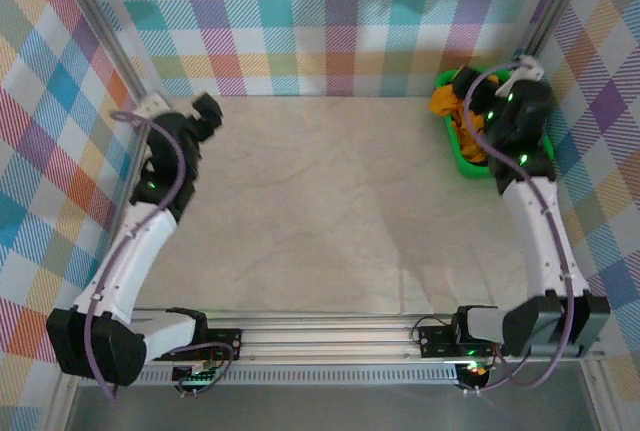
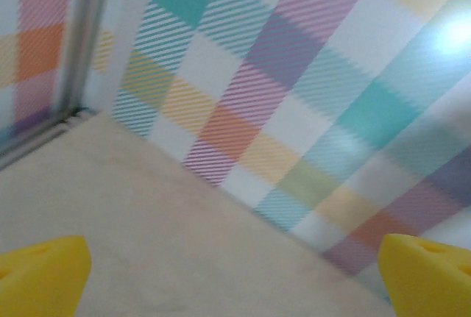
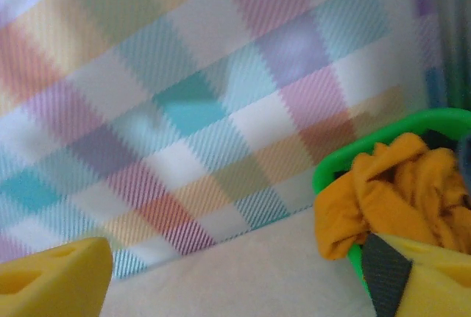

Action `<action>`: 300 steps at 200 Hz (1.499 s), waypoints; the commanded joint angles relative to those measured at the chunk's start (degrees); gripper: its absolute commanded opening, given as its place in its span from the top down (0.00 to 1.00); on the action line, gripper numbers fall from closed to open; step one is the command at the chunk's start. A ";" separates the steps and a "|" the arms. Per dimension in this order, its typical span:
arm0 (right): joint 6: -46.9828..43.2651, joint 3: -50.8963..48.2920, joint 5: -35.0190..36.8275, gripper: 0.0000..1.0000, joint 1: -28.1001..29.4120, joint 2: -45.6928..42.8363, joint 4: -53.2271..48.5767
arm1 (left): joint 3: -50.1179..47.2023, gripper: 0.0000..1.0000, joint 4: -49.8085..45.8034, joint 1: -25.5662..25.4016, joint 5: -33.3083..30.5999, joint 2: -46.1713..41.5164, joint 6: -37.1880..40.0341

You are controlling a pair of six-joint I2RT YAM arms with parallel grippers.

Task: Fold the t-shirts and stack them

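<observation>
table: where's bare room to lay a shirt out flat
The middle of the table is bare, from the back wall to the near rail, between the left arm and right arm. Crowded at the far right corner: green basket holding the mustard t-shirt, right gripper close by.

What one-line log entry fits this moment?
left fingers open over table | right fingers open at mustard-orange t-shirt in green basket | t-shirt crumpled, not yet folded

Bright, even light from above keeps the top view sharp, with faint arm shadows on the pale beige surface. Both wrist views are blurred: glare blooms on the pastel plaid wall, and the crumpled mustard-orange cloth t-shirt looks soft.
</observation>
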 commanded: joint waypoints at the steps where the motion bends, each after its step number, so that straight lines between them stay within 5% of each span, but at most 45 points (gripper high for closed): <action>1: 4.79 6.76 6.42 0.15 -0.69 12.28 -16.94 | 9.07 0.02 -19.82 -0.85 19.00 8.86 -8.49; 38: 0.57 24.65 10.19 0.14 -3.69 31.73 -24.48 | 14.57 0.06 -19.39 -4.96 28.18 11.05 -9.82; 74: -6.61 29.90 4.25 0.18 -6.44 43.02 -20.69 | 10.60 0.09 -17.88 -6.54 31.30 6.17 -12.47; 90: -8.68 34.32 1.85 0.35 -6.73 47.35 -22.67 | 9.10 0.12 -19.80 -6.89 30.76 3.71 -12.43; 108: -6.97 36.29 0.65 0.76 -7.11 48.57 -23.95 | 7.12 0.12 -22.41 -6.86 28.91 0.92 -12.44; 126: -5.87 35.00 -0.58 1.00 -6.79 46.01 -22.25 | 5.40 0.12 -23.65 -6.85 27.77 -1.49 -12.62; 164: -6.38 23.91 2.40 1.00 -3.43 29.95 -10.00 | 2.54 0.13 -25.36 -7.01 27.84 -3.41 -13.59; 237: -3.43 25.33 -5.54 1.00 1.81 9.85 -1.68 | -4.13 0.14 -27.87 -7.73 26.85 -4.85 -14.68; 300: -7.95 19.19 2.01 1.00 31.76 3.51 -7.36 | 1.38 0.10 -38.83 -7.73 12.51 -7.29 -12.80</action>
